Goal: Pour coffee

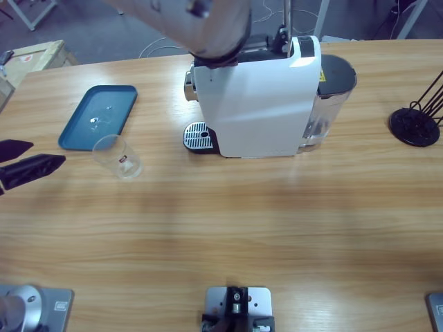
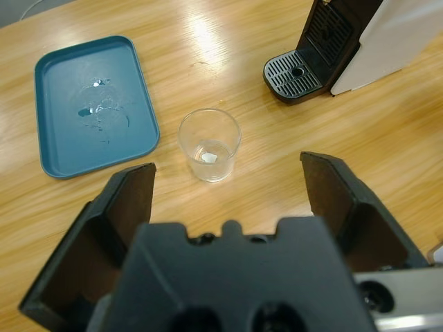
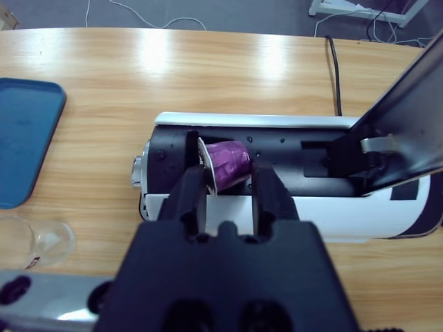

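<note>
A white coffee machine [image 1: 259,104] stands at the table's middle back, its drip tray [image 1: 199,136] facing left and its top lever [image 3: 401,114] raised. My right gripper [image 3: 228,181] hangs over the open top slot, shut on a purple capsule [image 3: 232,162]. A clear glass cup [image 1: 118,156] stands upright left of the machine and looks empty; the coffee is out of view. My left gripper [image 1: 47,153] sits at the left edge, open, with the cup [image 2: 210,144] just ahead of its jaws and apart from them.
A blue tray [image 1: 97,116] with a few water drops lies behind the cup. The machine's water tank [image 1: 329,100] is on its right side. A black wire stand [image 1: 414,126] sits at the far right. A silver elbow [image 1: 211,24] hangs over the machine's top.
</note>
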